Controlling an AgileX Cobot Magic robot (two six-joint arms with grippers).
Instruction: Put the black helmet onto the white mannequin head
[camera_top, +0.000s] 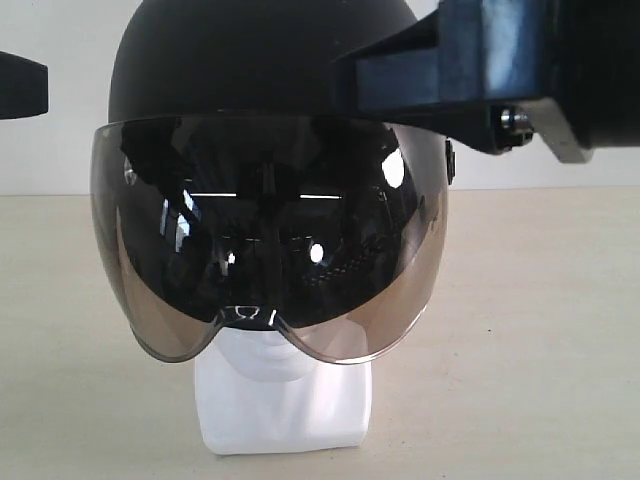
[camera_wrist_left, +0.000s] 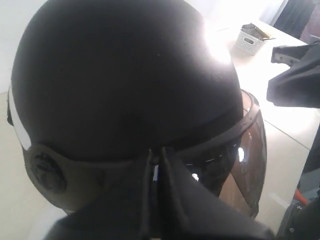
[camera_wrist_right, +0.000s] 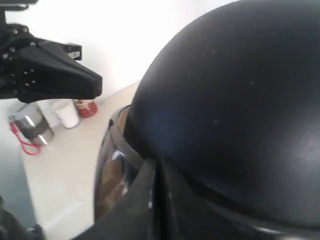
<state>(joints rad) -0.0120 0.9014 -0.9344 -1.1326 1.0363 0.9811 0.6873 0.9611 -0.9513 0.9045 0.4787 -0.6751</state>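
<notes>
The black helmet (camera_top: 240, 70) sits over the white mannequin head (camera_top: 262, 352). Its smoky visor (camera_top: 270, 240) covers the face, so only the chin, neck and square base (camera_top: 285, 415) show. My right gripper (camera_top: 350, 85) is shut and lies against the helmet's upper right side in the exterior view. In the right wrist view its closed tips (camera_wrist_right: 156, 161) point at the shell's rim (camera_wrist_right: 210, 190). My left gripper (camera_top: 42, 85) is shut at the left edge, a gap away from the shell. In the left wrist view its tips (camera_wrist_left: 157, 151) point at the helmet's lower edge (camera_wrist_left: 125, 155). Nothing shows between either pair of fingers.
The head stands on a beige table (camera_top: 540, 350) before a white wall. A white basket (camera_wrist_left: 252, 37) sits at a far table corner. A silver can (camera_wrist_right: 35, 127), a white cup (camera_wrist_right: 67, 114) and a small red object (camera_wrist_right: 88, 107) stand at another far edge.
</notes>
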